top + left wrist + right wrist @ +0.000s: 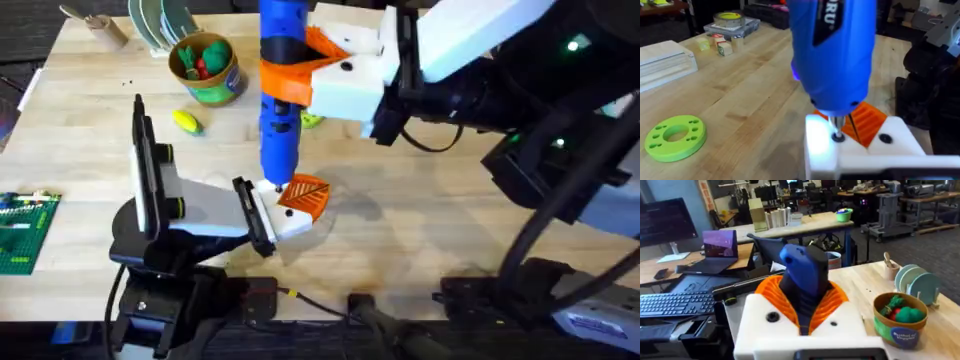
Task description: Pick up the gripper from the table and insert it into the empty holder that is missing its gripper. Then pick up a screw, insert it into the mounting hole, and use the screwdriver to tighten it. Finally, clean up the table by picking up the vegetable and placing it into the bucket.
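Observation:
My right gripper (pixel 292 76), white with orange pads, is shut on the blue screwdriver (pixel 279 120) and holds it upright over the table's middle. Its thin bit (pixel 838 127) rests in a screw on the white holder (pixel 820 146). That holder is a finger of my left gripper (pixel 306 196). The orange gripper tip (pixel 871 121) sits on it, pressed against its twin, so the left gripper is shut. The yellow vegetable (pixel 186 122) lies on the table, left of the screwdriver. Behind it stands the green bucket (pixel 214 86) with red and green toys inside.
A flat green ring disc (pixel 675 137) lies on the table near the work spot. A green baseplate (pixel 24 232) sits at the left edge. Plates in a rack (pixel 160 22) stand at the back beside the bucket. Small blocks (pixel 722 47) and a tape roll (pixel 730 19) lie farther off.

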Robot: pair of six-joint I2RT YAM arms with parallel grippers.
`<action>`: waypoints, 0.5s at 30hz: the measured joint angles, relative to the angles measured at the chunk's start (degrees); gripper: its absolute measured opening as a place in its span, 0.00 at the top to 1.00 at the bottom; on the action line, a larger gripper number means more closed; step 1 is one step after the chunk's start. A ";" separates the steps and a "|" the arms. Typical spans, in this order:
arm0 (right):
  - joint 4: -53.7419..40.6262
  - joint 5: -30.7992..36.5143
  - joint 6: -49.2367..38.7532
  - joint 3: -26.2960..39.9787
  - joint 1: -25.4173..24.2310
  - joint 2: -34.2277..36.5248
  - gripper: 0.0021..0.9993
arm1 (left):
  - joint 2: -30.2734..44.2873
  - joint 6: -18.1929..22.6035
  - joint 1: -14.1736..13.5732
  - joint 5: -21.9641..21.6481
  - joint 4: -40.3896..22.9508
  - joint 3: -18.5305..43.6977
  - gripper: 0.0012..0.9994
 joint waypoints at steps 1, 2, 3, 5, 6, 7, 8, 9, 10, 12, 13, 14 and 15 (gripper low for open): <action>0.74 -0.08 -0.01 0.00 0.02 -0.02 0.93 | 0.00 0.02 0.00 -0.03 0.03 0.00 1.00; 1.89 -0.36 -0.01 -0.02 0.02 0.03 0.93 | 0.00 0.04 0.00 -0.06 0.03 0.00 1.00; 4.89 -0.72 0.00 -0.15 -0.01 0.32 0.93 | -0.02 0.04 0.00 -0.17 0.06 0.00 1.00; 12.68 -1.20 0.07 -0.28 -0.30 0.78 0.93 | -0.02 0.04 0.00 -0.17 0.06 0.00 1.00; 16.79 -1.31 0.14 -0.28 -0.79 0.78 0.94 | 0.00 0.04 0.00 -0.19 0.06 0.00 1.00; 19.95 -1.30 0.25 -0.28 -1.41 0.63 0.94 | -0.01 0.04 0.00 -0.19 0.06 0.00 1.00; 21.75 -1.31 0.44 -0.26 -2.13 0.30 0.94 | -0.02 0.04 0.00 -0.19 0.06 0.00 1.00; 22.31 -1.32 0.69 -0.24 -2.93 -0.15 0.94 | -0.02 0.04 0.00 -0.19 0.06 0.00 1.00; 22.16 -1.34 0.81 -0.24 -3.59 -0.40 0.94 | 0.00 0.04 0.00 -0.19 0.06 0.00 1.00; 20.55 -1.35 0.84 -0.24 -4.84 -0.44 0.94 | 0.00 0.04 0.00 -0.19 0.06 0.00 1.00; 19.08 -1.36 0.54 -0.24 -5.44 -0.43 0.94 | -0.01 0.04 0.00 -0.19 0.06 0.00 1.00; 17.16 -1.37 -0.43 -0.24 -6.16 -0.40 0.94 | -0.02 0.04 0.00 -0.19 0.06 0.00 1.00; 14.94 -1.42 -1.72 -0.24 -6.84 -0.42 0.94 | -0.02 0.04 0.00 -0.19 0.06 0.00 1.00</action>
